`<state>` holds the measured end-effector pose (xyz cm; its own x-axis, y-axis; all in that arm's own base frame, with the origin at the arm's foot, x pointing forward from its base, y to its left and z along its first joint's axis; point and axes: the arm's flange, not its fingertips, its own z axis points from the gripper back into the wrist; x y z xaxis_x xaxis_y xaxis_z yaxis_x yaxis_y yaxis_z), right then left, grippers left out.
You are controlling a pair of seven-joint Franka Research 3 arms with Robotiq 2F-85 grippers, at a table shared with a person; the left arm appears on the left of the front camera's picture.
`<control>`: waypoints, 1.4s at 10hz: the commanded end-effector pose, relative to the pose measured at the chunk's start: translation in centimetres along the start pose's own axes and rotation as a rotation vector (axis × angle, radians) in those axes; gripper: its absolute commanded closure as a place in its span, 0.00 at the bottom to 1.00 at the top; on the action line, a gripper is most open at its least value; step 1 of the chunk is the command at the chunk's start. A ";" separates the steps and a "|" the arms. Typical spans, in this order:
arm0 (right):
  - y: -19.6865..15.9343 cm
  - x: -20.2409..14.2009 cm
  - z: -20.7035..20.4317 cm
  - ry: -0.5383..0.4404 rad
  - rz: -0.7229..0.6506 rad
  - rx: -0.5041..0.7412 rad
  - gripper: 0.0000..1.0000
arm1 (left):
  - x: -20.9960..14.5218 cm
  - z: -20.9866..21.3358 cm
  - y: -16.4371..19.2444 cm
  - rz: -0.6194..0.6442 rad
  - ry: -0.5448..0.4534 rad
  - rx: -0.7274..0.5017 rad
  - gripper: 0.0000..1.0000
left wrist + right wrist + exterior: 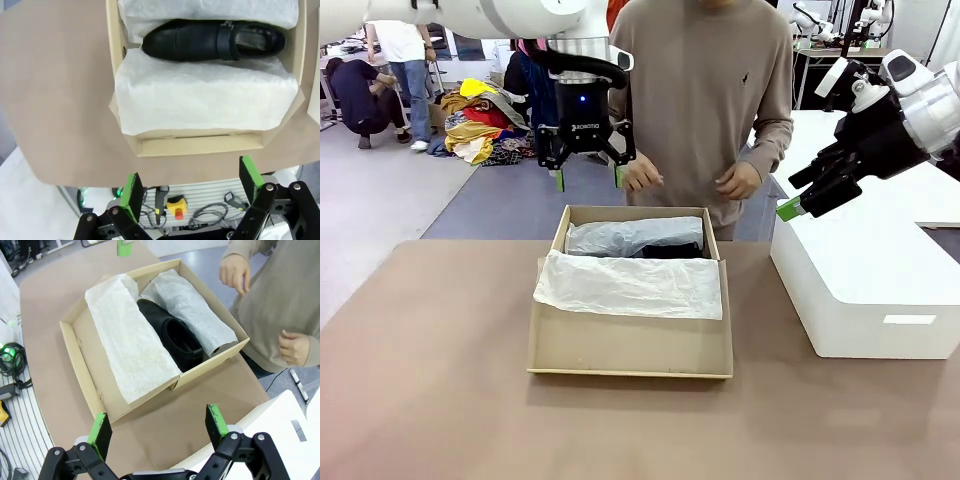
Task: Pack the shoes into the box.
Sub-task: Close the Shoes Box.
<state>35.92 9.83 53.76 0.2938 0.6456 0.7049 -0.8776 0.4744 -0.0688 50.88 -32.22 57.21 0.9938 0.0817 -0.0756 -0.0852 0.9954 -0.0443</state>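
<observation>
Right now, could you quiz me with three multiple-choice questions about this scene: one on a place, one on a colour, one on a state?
1. Where is the shoe? A on a chair; B in the box, between tissue sheets; C on a shelf.
2. What colour are the pads? A red; B blue; C green.
3. How is the left pincer? A open, empty; B shut on the shoe; C shut on tissue.
Answers: 1 B, it lies between the white sheets; 2 C, they are bright green; 3 A, it hangs spread wide above the box, holding nothing.
</observation>
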 end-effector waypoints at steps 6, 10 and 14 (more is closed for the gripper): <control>-0.3 0.0 -0.2 -0.022 0.011 0.013 0.00 | 0.0 0.1 -0.5 0.023 -0.014 0.011 0.00; -0.3 0.0 -0.2 -0.022 0.011 0.013 0.00 | -1.4 1.0 3.0 -0.207 -0.034 0.117 0.00; -0.3 0.0 -0.2 -0.022 0.011 0.013 0.00 | -1.9 2.6 11.5 -0.633 0.059 0.095 0.00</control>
<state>35.92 9.84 53.76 0.2936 0.6458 0.7048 -0.8777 0.4743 -0.0690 48.83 -23.90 60.29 0.8907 -0.4380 -0.1219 0.4453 0.8945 0.0401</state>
